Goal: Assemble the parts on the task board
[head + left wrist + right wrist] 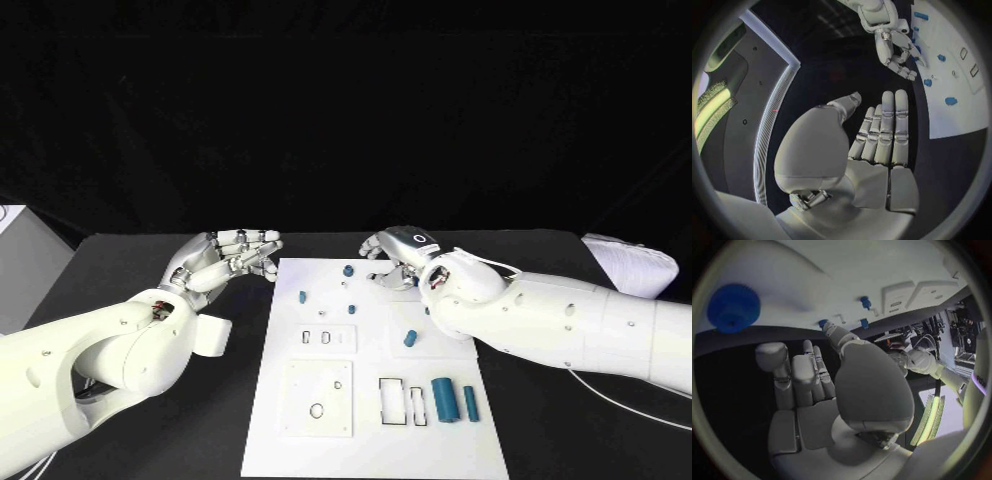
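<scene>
The white task board (368, 440) lies in the middle of the black table. Small blue parts stand near its far end: one (348, 270) by the far edge, one (302, 296) near the left edge, one (352, 309) in the middle and a slanted one (411, 338) further in. Two blue cylinders (443, 399) lie side by side near the right edge. My right hand (397, 255) hovers over the board's far edge with fingers apart, holding nothing; its thumb tip (831, 330) is close to a blue part (822, 323). My left hand (231, 255) hangs off the far left corner, fingers straight (882, 125), empty.
Raised white blocks with slots (327, 337) and a square plate (317, 398) sit on the board, beside a dark rectangular frame (392, 400). A white ribbed object (630, 262) lies at the table's far right. A pale box (15, 250) stands at the left edge.
</scene>
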Controlling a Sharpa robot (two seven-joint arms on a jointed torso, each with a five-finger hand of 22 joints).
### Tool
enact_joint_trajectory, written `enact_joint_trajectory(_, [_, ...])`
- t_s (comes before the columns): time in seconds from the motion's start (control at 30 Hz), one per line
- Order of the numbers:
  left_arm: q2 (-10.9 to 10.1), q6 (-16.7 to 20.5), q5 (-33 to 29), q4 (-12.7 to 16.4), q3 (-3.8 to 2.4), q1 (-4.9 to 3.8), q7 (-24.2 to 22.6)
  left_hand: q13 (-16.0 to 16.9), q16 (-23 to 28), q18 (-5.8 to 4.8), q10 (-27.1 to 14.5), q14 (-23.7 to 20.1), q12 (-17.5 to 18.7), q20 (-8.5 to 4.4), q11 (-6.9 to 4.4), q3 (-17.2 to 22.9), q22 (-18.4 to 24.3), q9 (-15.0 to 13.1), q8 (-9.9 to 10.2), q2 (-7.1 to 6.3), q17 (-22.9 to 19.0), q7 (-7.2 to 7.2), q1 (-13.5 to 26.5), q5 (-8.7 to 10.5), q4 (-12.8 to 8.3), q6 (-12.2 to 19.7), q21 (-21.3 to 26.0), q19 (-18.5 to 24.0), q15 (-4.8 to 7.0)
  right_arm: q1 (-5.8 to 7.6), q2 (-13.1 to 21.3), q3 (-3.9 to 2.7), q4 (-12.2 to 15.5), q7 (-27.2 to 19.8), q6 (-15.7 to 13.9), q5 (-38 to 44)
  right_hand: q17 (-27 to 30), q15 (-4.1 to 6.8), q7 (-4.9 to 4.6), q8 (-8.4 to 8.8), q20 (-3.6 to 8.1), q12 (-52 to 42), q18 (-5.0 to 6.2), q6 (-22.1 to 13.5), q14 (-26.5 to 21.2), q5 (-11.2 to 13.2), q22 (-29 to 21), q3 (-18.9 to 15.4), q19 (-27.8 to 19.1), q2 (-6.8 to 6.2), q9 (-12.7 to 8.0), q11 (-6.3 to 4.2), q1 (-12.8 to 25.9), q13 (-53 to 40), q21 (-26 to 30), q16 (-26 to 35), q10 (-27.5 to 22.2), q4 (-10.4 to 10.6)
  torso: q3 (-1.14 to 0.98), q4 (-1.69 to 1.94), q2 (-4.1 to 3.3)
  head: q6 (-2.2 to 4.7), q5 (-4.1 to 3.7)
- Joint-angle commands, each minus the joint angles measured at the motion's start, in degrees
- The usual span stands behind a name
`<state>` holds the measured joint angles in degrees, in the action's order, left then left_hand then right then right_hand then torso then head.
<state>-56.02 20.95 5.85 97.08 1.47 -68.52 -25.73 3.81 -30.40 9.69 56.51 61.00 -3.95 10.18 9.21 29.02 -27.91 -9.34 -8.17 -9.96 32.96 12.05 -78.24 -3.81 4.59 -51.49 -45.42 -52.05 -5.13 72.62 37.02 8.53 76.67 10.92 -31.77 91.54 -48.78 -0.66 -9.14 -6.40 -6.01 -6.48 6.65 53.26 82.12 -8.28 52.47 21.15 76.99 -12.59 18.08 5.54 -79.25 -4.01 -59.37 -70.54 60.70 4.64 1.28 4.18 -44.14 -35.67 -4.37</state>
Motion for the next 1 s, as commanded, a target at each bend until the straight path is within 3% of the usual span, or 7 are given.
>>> enact_joint_trajectory(0.03, [0.0, -1.0, -0.2, 0.0, -0.05, -0.08, -0.3, -0.1, -0.4, 0.69, -0.4, -0.5, 0.3, 0.14, -0.06, -0.1, -0.1, -0.1, 0.3, 0.29, 0.1, -0.01, 0.3, 0.09, -0.4, 0.5, -0.4, 0.4, 0.07, 0.81, 3.2, -0.24, 2.3, -1.7, -2.6, -6.8, -2.7, 0.43, -0.03, -0.18, 0.14, -1.4, -0.06, 1.5, 0.9, -1.3, 3.4, 2.3, 1.8, -0.62, 0.1, -0.16, -0.3, -0.2, -2.7, -1.8, 3.7, 1.2, -0.06, -0.40, 0.15, 0.22, 0.00])
enact_joint_trajectory(0.3, [0.2, -1.1, -0.3, -0.6, -0.04, -0.06, -0.3, -0.1, -0.7, 0.70, -0.5, -0.4, 0.2, 0.18, -0.06, -0.1, -0.3, -0.1, 0.2, 0.33, 0.2, 0.02, 0.3, 0.10, -0.4, 0.4, -0.6, 0.5, 0.07, 2.23, 10.3, -0.44, 5.1, -5.3, 0.7, -14.5, -13.2, 2.63, 1.39, -0.34, 2.05, -11.5, -1.67, 3.1, 2.9, -1.4, 12.8, 3.8, 5.0, -3.33, 0.3, -3.12, 0.8, -7.7, -10.5, -7.6, 18.4, 2.1, -0.36, -1.13, 0.43, 0.42, -0.05])
enact_joint_trajectory(0.37, [0.3, -1.2, -0.3, -0.8, -0.04, -0.06, -0.3, -0.1, -0.7, 0.70, -0.5, -0.4, 0.2, 0.18, -0.06, -0.1, -0.3, -0.1, 0.2, 0.33, 0.2, 0.02, 0.3, 0.10, -0.4, 0.4, -0.7, 0.5, 0.07, 2.34, 11.3, -0.45, 5.1, -5.3, 2.7, -15.6, -18.5, 2.98, 1.96, -0.39, 2.14, -41.4, -2.69, 2.4, 3.9, -2.3, 17.7, -0.4, 6.4, -3.85, 0.7, -3.52, 0.2, -39.1, -14.4, -10.5, 18.1, 1.9, -0.41, -1.16, 0.42, 0.41, -0.03])
enact_joint_trajectory(0.4, [0.4, -1.2, -0.3, -0.8, -0.04, -0.05, -0.3, 0.0, -0.8, 0.71, -0.4, -0.3, 0.1, 0.19, -0.08, -0.1, -0.4, -0.1, 0.2, 0.36, 0.3, -0.03, 0.3, 0.10, -0.5, 0.3, -0.8, 0.6, 0.08, 2.39, 11.7, -0.46, 5.1, -4.9, 4.0, -16.2, -28.2, 2.04, 0.97, -0.51, 1.67, -70.3, -3.53, 1.6, 5.4, -2.3, 22.4, -3.1, 7.7, -2.06, 0.9, -2.49, 0.8, -70.2, -18.2, -14.9, 21.6, 3.8, -0.49, -1.16, 0.43, 0.34, -0.05])
enact_joint_trajectory(0.43, [0.4, -1.2, -0.3, -0.9, -0.04, -0.05, -0.3, 0.0, -0.8, 0.71, -0.4, -0.3, 0.1, 0.19, -0.08, -0.1, -0.4, -0.1, 0.2, 0.36, 0.3, -0.03, 0.3, 0.10, -0.5, 0.3, -0.8, 0.6, 0.08, 2.42, 12.0, -0.46, 5.0, -4.5, 5.0, -16.5, -31.9, 1.29, 0.53, -0.64, 1.13, -76.0, -3.88, 0.8, 6.0, -2.5, 25.0, -5.3, 8.3, -1.03, 0.9, -1.72, 0.4, -76.7, -20.3, -16.3, 22.9, 5.4, -0.53, -1.15, 0.43, 0.34, -0.05])
enact_joint_trajectory(0.67, [0.6, -1.4, -0.3, -1.1, -0.04, -0.04, -0.3, 0.0, -0.9, 0.72, -0.4, -0.3, 0.0, 0.20, -0.09, -0.1, -0.5, -0.2, 0.1, 0.38, 0.4, -0.06, 0.3, 0.10, -0.5, 0.3, -0.9, 0.7, 0.09, 2.17, 11.8, -0.44, 3.2, -1.5, 9.4, -17.2, -38.1, 0.41, -0.37, -0.83, 0.08, -81.6, -5.08, -1.1, 7.2, -2.7, 30.9, -10.8, 10.2, -0.19, 1.0, -0.88, -1.8, -83.6, -25.2, -18.5, 27.3, 8.1, -0.44, -1.11, 0.36, 0.26, -0.14])
enact_joint_trajectory(1.0, [0.5, -1.4, -0.3, -1.1, -0.04, -0.03, -0.3, 0.0, -1.0, 0.72, -0.4, -0.3, 0.0, 0.20, -0.10, 0.0, -0.5, -0.2, 0.1, 0.38, 0.4, -0.08, 0.3, 0.09, -0.5, 0.3, -1.0, 0.7, 0.10, 1.26, 9.5, -0.41, 0.5, 1.3, 10.2, -16.5, -39.0, 0.25, -0.45, -1.20, -0.11, -82.5, -5.49, -1.2, 7.4, -3.1, 32.8, -12.0, 10.9, 0.40, 1.1, -0.76, -2.8, -84.7, -26.7, -18.8, 28.2, 9.3, -0.37, -1.01, 0.29, -0.20, -0.15])
